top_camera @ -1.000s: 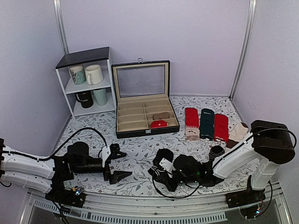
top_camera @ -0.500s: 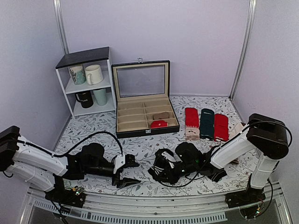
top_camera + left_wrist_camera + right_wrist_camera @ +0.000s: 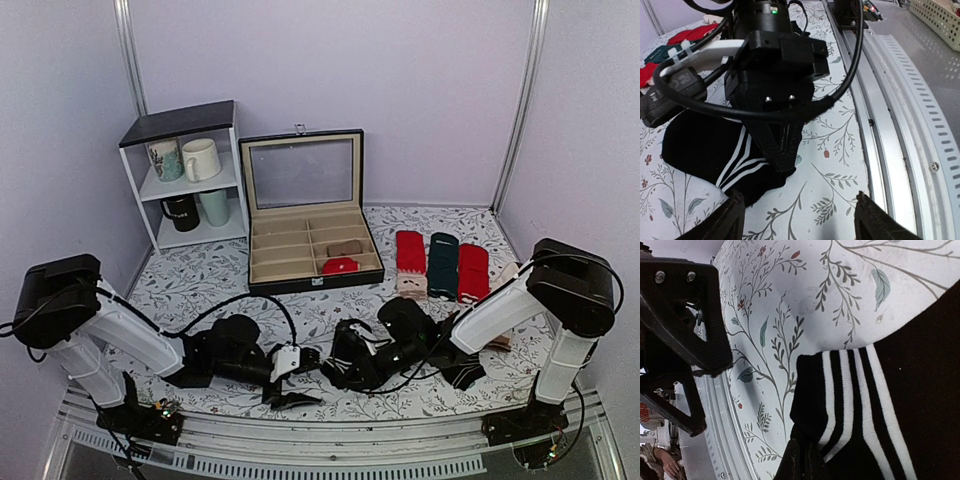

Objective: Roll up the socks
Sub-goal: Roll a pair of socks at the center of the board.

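Observation:
The black sock [image 3: 352,345] with white cuff bands lies near the table's front edge, partly under my right arm. My right gripper [image 3: 336,368] is shut on the sock's cuff edge. The right wrist view shows the white bands [image 3: 855,390] and the closed fingertips [image 3: 801,460] pinching the black fabric. My left gripper [image 3: 303,378] is open and empty, just left of the cuff. In the left wrist view its fingers [image 3: 732,217] straddle bare tablecloth in front of the sock [image 3: 705,150] and the right gripper [image 3: 782,150]. I cannot make out a second matching sock.
A black compartment box [image 3: 310,255] with its lid open stands at the back centre. A white shelf [image 3: 185,175] holds mugs at the back left. Red and dark green socks [image 3: 440,262] lie at the right. The metal rail [image 3: 330,445] runs along the front edge.
My left arm has swung right, bringing its open gripper up beside the sock cuff. My right gripper has stayed shut on the sock and stayed in about the same place.

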`<state>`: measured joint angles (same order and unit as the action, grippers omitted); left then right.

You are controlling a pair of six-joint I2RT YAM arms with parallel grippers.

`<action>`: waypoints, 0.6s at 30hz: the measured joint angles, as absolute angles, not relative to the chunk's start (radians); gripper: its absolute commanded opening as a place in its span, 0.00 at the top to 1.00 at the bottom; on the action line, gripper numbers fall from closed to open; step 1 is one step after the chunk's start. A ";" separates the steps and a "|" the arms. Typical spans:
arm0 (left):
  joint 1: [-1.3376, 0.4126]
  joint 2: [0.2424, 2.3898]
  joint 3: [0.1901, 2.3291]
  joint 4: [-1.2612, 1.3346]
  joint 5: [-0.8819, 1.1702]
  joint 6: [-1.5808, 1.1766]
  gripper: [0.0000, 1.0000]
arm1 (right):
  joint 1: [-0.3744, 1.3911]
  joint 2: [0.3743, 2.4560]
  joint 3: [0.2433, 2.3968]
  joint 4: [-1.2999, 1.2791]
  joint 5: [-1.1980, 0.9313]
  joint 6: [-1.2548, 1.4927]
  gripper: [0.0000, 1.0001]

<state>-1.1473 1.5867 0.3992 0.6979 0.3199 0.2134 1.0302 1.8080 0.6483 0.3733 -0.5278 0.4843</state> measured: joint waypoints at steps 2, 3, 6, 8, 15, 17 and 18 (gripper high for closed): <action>-1.153 1.621 0.411 0.709 0.321 0.221 0.24 | 1.019 1.808 0.648 0.365 -0.550 0.487 1.00; -1.155 1.634 0.417 0.716 0.321 0.226 0.24 | 1.014 1.808 0.648 0.360 -0.563 0.488 1.00; -1.159 1.665 0.448 0.724 0.323 0.245 0.23 | 1.001 1.808 0.648 0.347 -0.591 0.489 1.00; -1.160 1.682 0.471 0.730 0.322 0.262 0.23 | 0.994 1.808 0.648 0.338 -0.611 0.488 1.00; -1.164 1.737 0.532 0.735 0.332 0.310 0.33 | 0.982 1.808 0.647 0.320 -0.648 0.487 1.00; -1.165 1.770 0.553 0.731 0.342 0.319 0.35 | 0.980 1.810 0.646 0.318 -0.661 0.487 1.00; -1.165 1.786 0.560 0.728 0.349 0.321 0.35 | 0.978 1.811 0.646 0.318 -0.667 0.487 1.00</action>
